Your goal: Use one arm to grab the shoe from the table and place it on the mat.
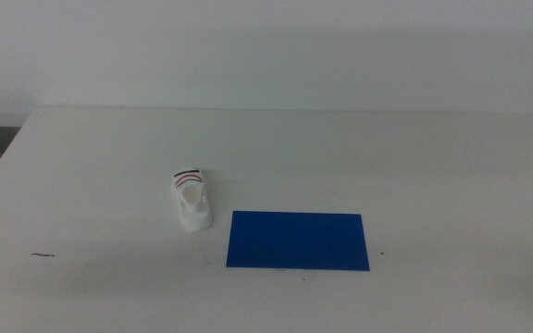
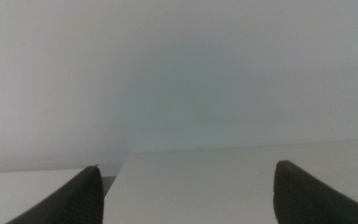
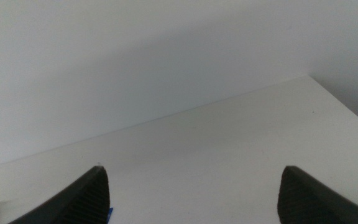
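Both tools wide open, empty.

1. Left gripper [image 2: 185, 199]: two dark, near-black jaws, wedge-shaped, tapering to rounded tips, with a matte, finely textured surface.
2. Right gripper [image 3: 194, 199]: two matching dark jaws, same tapered shape and grainy finish.

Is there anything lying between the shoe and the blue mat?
No. In the middle view only bare table separates the shoe from the mat.
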You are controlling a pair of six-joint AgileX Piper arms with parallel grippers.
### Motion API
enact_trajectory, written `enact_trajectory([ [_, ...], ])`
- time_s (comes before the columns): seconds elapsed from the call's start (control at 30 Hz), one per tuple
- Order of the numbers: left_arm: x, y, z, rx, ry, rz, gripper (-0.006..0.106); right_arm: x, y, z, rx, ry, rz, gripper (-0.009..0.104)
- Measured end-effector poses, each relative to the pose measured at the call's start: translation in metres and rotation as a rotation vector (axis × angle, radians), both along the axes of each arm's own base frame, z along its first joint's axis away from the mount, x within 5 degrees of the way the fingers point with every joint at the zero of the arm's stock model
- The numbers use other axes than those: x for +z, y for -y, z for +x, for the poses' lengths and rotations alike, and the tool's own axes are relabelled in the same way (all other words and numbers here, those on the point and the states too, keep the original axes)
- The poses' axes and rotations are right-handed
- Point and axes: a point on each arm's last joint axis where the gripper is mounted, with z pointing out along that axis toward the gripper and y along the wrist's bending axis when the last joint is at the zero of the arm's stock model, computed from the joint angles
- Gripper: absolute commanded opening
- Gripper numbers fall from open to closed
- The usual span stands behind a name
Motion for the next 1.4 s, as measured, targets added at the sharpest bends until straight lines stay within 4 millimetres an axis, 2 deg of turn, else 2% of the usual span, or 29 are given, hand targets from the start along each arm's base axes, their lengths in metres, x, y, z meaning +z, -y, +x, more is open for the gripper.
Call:
enact_trajectory([
  [0.13,0.003,0.000,0.002,-0.005,-0.029,-0.089,0.093,0.000,0.000,0.000,0.000,0.000,0.000,0.079],
  [0.27,0.042,0.001,0.018,-0.005,-0.231,-0.203,0.093,0.000,0.000,0.000,0.000,0.000,0.000,0.079],
  [0.3,0.060,0.002,0.027,-0.009,-0.324,-0.222,0.093,0.000,0.000,0.000,0.000,0.000,0.000,0.079],
  [0.43,0.111,0.005,0.063,-0.048,-0.553,-0.202,0.093,0.000,0.000,0.000,0.000,0.000,0.000,0.079],
  [0.53,0.134,0.008,0.102,-0.085,-0.712,-0.226,0.093,0.000,0.000,0.000,0.000,0.000,0.000,0.079],
  [0.6,0.139,0.013,0.127,-0.114,-0.780,-0.238,0.093,0.000,0.000,0.000,0.000,0.000,0.000,0.079],
  [0.77,0.122,0.041,0.195,-0.154,-0.961,-0.305,0.093,0.000,0.000,0.000,0.000,0.000,0.000,0.079],
  [0.93,0.089,0.088,0.249,-0.167,-1.117,-0.316,0.093,0.000,0.000,0.000,0.000,0.000,0.000,0.079],
  [1.03,0.066,0.116,0.273,-0.132,-1.199,-0.328,0.093,0.000,0.000,0.000,0.000,0.000,0.000,0.079],
  [1.13,0.044,0.133,0.294,-0.093,-1.268,-0.336,0.093,0.000,0.000,0.000,0.000,0.000,0.000,0.079],
  [1.23,0.027,0.140,0.312,-0.058,-1.307,-0.347,0.093,0.000,0.000,0.000,0.000,0.000,0.000,0.079],
  [1.4,-0.010,0.143,0.329,0.024,-1.356,-0.356,0.093,0.000,0.000,0.000,0.000,0.000,0.000,0.079],
])
